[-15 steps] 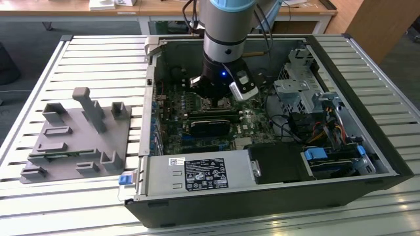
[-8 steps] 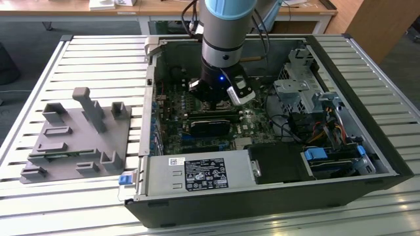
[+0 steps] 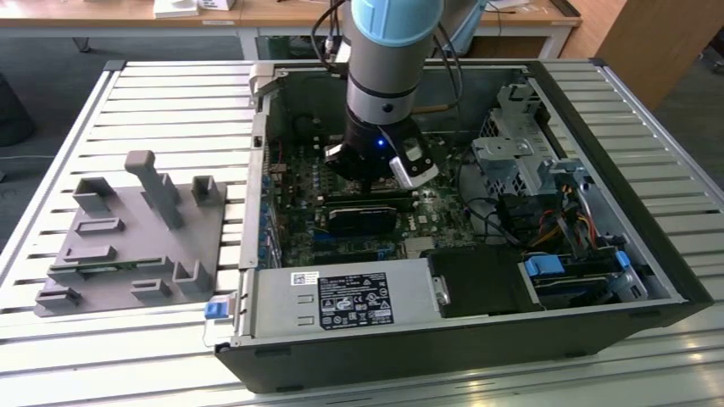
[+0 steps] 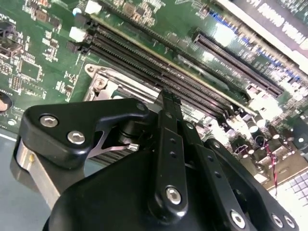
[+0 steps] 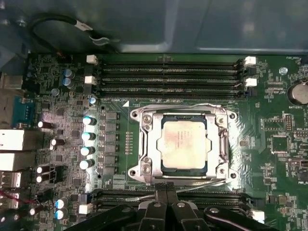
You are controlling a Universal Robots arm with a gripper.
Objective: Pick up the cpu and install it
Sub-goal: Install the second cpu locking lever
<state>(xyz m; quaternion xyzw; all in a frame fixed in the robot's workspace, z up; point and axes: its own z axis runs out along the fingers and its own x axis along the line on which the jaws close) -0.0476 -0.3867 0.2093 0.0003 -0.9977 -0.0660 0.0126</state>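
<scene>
Exterior view, left to right: grey parts fixture [image 3: 130,246] on the slatted table [image 3: 68,110], then the open computer case [image 3: 476,339] with the arm [image 3: 391,68] reaching down over the motherboard [image 3: 442,222]. First wrist view: the cpu [image 5: 184,143] lies seated in the socket frame [image 5: 144,144], between two banks of memory slots [image 5: 168,77]. The gripper [image 5: 167,190] hangs just beside the socket, fingers pressed together, holding nothing. Judgement: placement looks done; the install is at its closing stage. Any further move calls for clearance from the socket lever.
</scene>
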